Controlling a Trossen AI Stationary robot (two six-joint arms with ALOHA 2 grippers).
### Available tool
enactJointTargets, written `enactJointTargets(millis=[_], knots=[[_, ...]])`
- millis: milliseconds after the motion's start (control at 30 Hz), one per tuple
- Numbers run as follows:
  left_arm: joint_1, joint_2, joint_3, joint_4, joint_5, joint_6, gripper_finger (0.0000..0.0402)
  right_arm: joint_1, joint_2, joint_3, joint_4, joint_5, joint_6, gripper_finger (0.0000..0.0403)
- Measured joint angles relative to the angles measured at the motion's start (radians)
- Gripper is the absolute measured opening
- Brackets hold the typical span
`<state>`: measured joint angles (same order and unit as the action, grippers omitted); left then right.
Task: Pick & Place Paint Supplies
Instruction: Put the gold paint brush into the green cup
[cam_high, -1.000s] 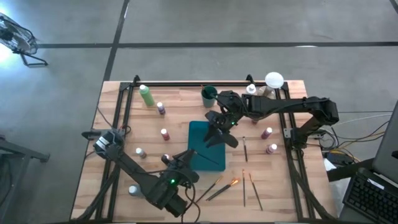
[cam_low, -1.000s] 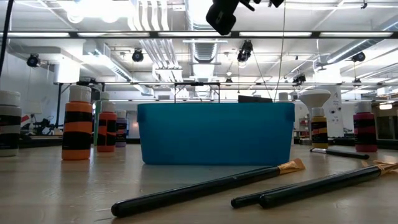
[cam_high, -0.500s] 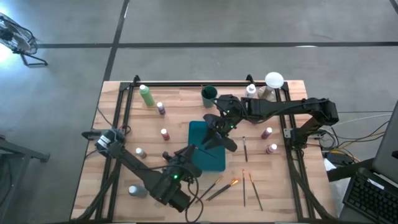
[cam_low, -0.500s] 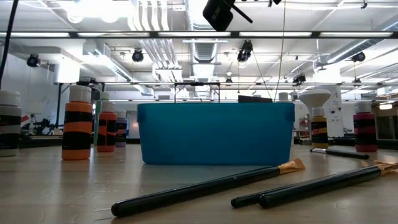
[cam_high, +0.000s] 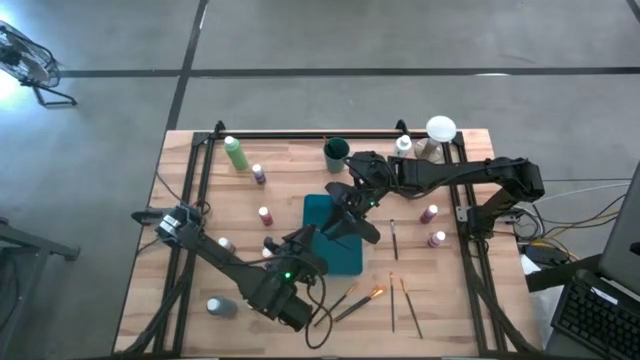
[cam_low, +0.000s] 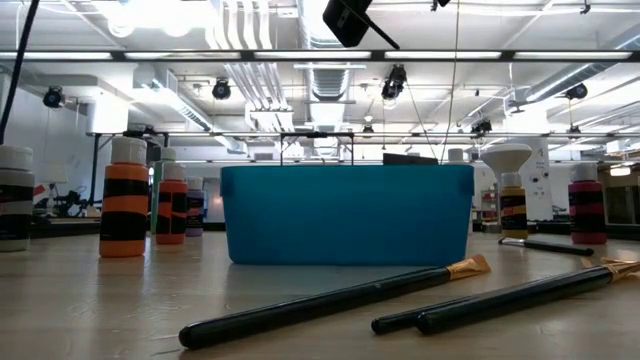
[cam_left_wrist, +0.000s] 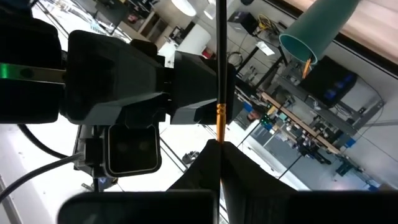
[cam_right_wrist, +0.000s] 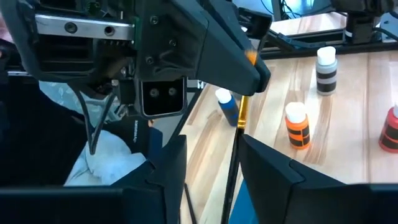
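Observation:
My left gripper (cam_high: 310, 240) (cam_left_wrist: 219, 149) is shut on a thin dark-handled brush (cam_left_wrist: 219, 74) above the teal tray (cam_high: 325, 258). Facing it, my right gripper (cam_high: 345, 222) (cam_right_wrist: 214, 168) stands open, one finger on either side of the brush's handle (cam_right_wrist: 235, 163); whether a finger touches it, I cannot tell. Small white-capped bottles (cam_high: 265, 215) and a taller light-green bottle (cam_high: 235, 152) stand on the table. More brushes (cam_high: 392, 300) lie flat near the front edge. My left gripper pinches the brush between its two shut fingers at its bristle end. The fingers point level, coming from the table's near left. The brush sticks straight out ahead of them, along their line, lifted clear above the tray.
A teal cup (cam_high: 335, 153) and a white-domed object (cam_high: 441, 128) stand at the far edge. Bottles (cam_high: 429, 213) (cam_high: 437, 239) stand at the right, a grey one (cam_high: 218, 306) near the front left. Dark frame rails (cam_high: 200, 180) run along both sides.
My left gripper has carried the brush toward the table's far right, closer to my right gripper, staying level and shut on it. My right gripper has stayed where it was above the tray.

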<state>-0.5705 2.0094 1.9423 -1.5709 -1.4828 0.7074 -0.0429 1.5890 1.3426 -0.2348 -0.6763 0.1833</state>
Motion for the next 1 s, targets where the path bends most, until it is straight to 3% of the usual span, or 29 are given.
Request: enactJointTargets(millis=[333,533,700,1000], knots=[[0.011,0.0,0.001,0.004,0.0,0.001,0.0001,-0.002,0.001,-0.018,0.002,0.018,-0.001,0.0112],[0.013,0.0,0.001,0.01,0.005,0.007,0.0001,-0.002,0.001,-0.016,0.006,0.018,-0.001,0.013],[0.013,0.0,0.001,0.012,0.011,0.002,0.0001,-0.004,0.001,0.012,0.006,-0.068,0.023,0.0149],[0.01,0.0,0.001,0.012,0.014,0.003,0.0,-0.021,0.001,0.038,-0.099,-0.051,-0.003,0.0149]])
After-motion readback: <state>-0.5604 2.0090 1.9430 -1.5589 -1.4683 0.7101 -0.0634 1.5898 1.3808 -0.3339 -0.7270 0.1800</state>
